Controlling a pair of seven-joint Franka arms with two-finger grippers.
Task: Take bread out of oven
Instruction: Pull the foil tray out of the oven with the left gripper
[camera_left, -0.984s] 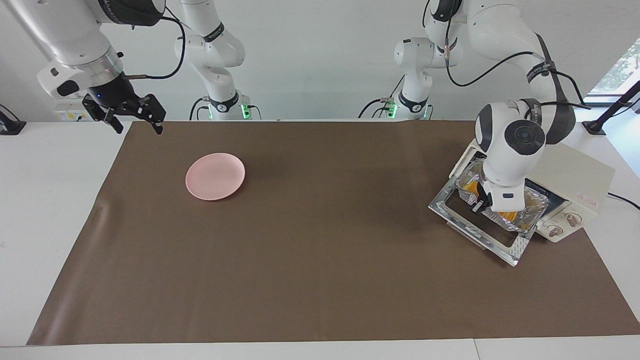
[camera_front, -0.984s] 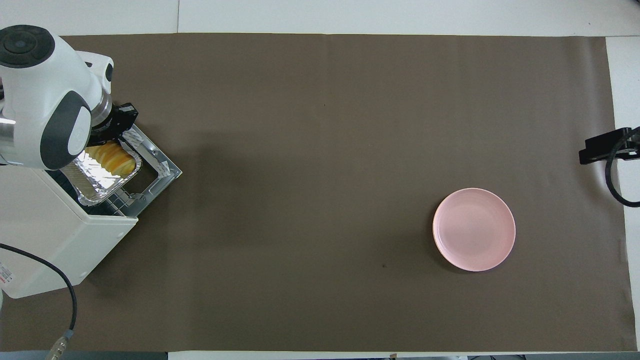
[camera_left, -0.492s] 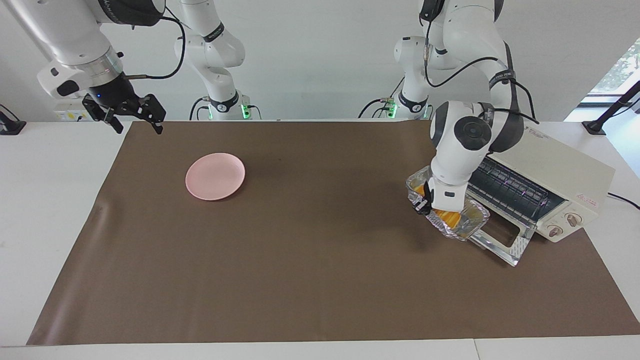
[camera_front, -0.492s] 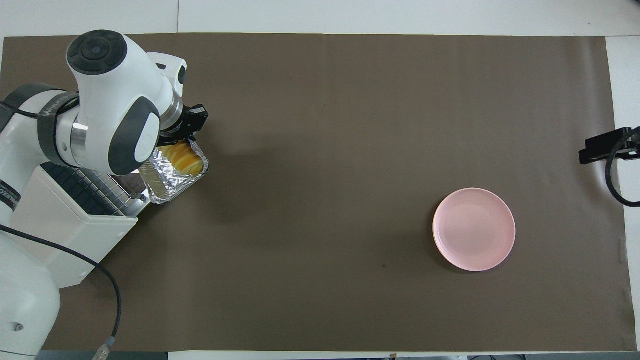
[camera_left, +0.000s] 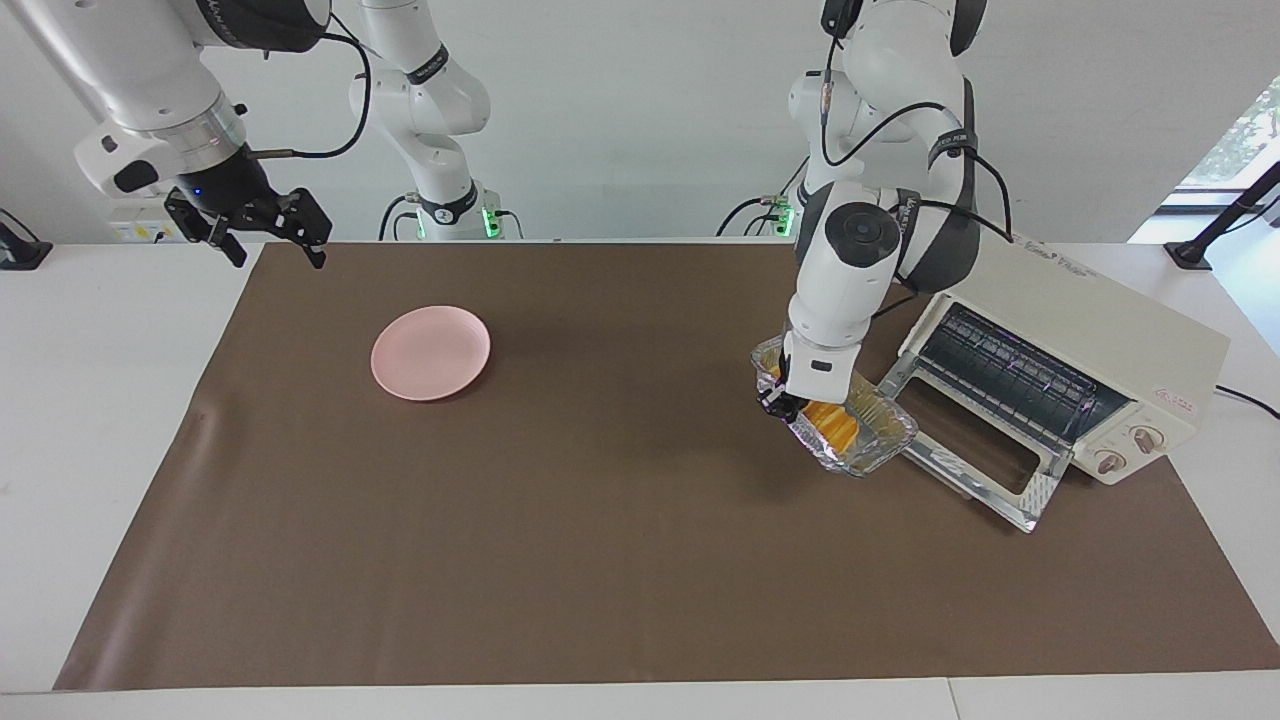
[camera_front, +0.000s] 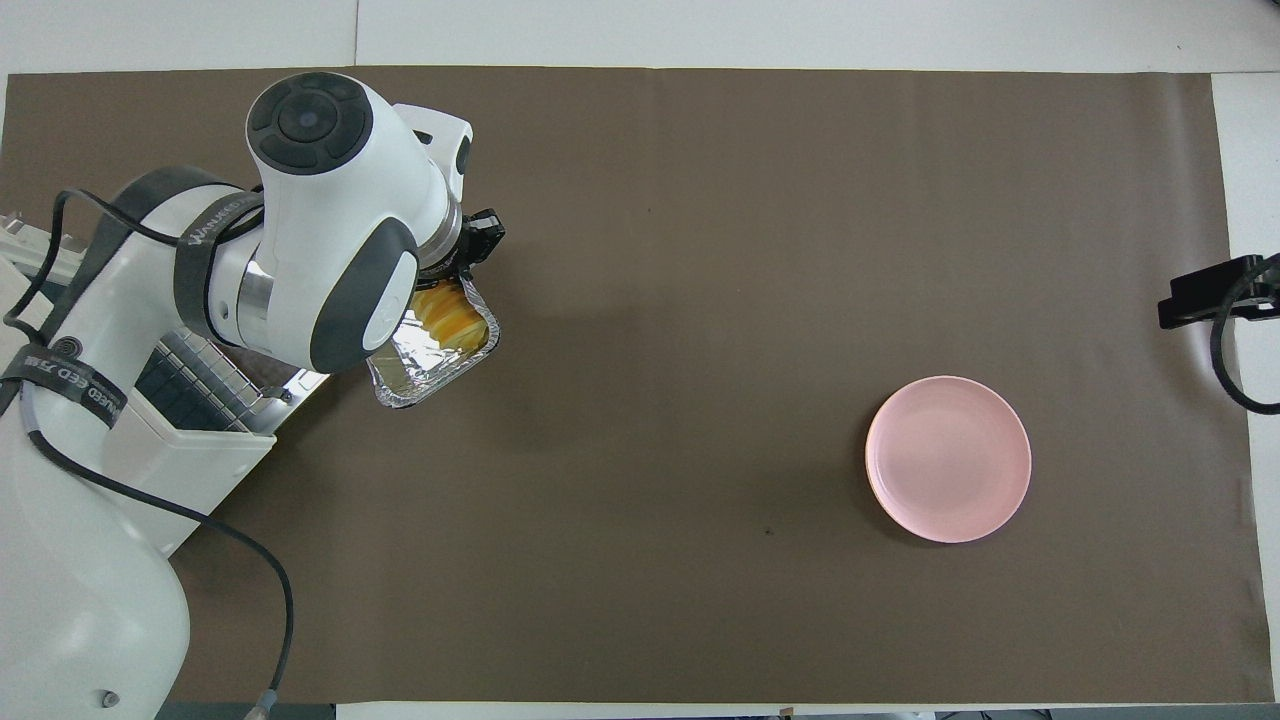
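The golden ridged bread (camera_left: 833, 421) rides in a crinkled silver foil tray (camera_left: 868, 441) just outside the cream-white oven (camera_left: 1095, 345). Our left tool (camera_left: 777, 400) pinches the tray's rim; we should keep it level. Our right tool (camera_left: 266, 228) waits open, well away from the oven.

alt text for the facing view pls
The left pincer, shut on a foil tray holding the bread, hangs over the mat beside the open oven. The open right pincer waits; a pink plate sits nearby.

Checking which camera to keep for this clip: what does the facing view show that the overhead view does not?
Facing only: the oven front with knobs, its open door, and the whole of the waiting right hand, open.
Overhead only: nothing extra; the left arm hides much of the oven there.
Both: the left hand shut on the foil tray rim, the bread inside, and the pink plate.
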